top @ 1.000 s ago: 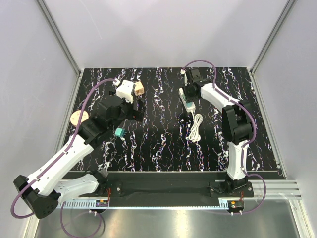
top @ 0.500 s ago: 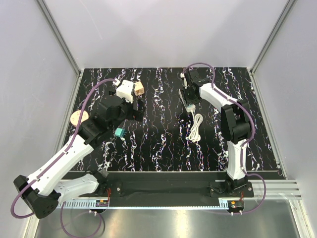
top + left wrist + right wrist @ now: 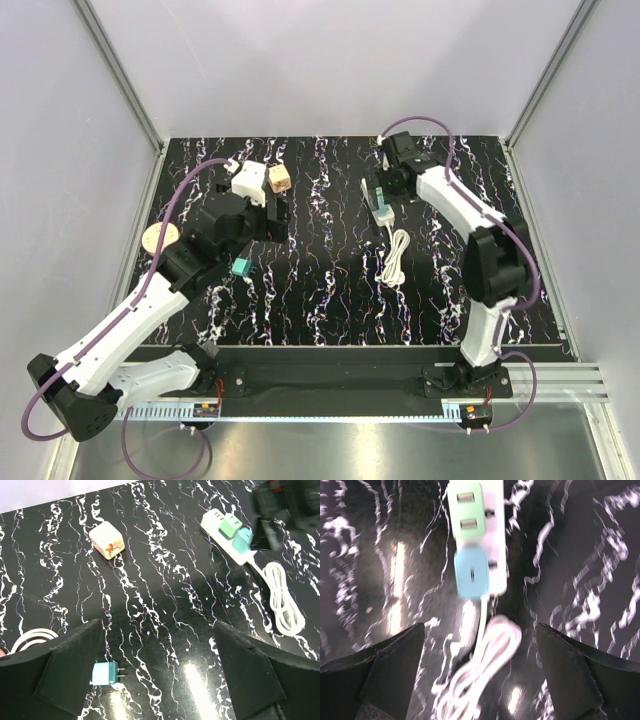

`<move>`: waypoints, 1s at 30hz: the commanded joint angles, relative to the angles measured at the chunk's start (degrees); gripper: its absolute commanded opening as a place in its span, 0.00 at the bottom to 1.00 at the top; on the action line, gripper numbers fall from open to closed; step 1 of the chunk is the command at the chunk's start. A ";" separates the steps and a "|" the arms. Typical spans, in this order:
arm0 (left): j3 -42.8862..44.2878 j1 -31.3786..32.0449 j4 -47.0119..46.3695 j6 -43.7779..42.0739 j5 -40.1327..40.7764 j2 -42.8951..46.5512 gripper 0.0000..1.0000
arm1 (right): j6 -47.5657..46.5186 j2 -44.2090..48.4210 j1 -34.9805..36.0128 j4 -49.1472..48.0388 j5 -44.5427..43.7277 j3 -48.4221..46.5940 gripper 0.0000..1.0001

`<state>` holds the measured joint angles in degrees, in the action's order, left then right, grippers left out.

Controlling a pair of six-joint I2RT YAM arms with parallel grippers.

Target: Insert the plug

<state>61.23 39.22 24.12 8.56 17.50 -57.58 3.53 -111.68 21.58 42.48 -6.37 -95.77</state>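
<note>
Green plug is not in any fingers. It sits on the white power strip, in the middle, and a blue block touches it on the cord side. The right gripper hangs over the strip with its two dark fingers spread wide and nothing between them (this picture is a bit blurry). Below it the strip's white cord lies in a loose bundle on the black table with white streaks. The left gripper is well apart from the strip. Its fingers are wide apart too and hold nothing. Near one of them lies a small teal plug with two prongs. Farther out on the table sits a cream cube. A round wooden disc lies near the table's left edge.
</note>
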 commanded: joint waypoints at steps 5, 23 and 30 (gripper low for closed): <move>-0.50 -0.11 -3.91 3.83 4.56 -1.74 0.99 | 11.49 14.72 5.91 -4.59 6.20 13.65 0.99; -5.94 -10.55 17.45 28.67 2.46 -5.70 0.99 | 17.57 34.86 8.12 -24.46 20.61 37.93 1.00; -10.34 -22.25 17.63 52.42 -8.87 -10.69 0.91 | 18.27 38.02 8.12 -26.57 24.30 40.57 1.00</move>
<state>51.62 18.85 42.09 47.42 14.66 -65.41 20.95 -76.93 29.67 19.46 14.76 -56.36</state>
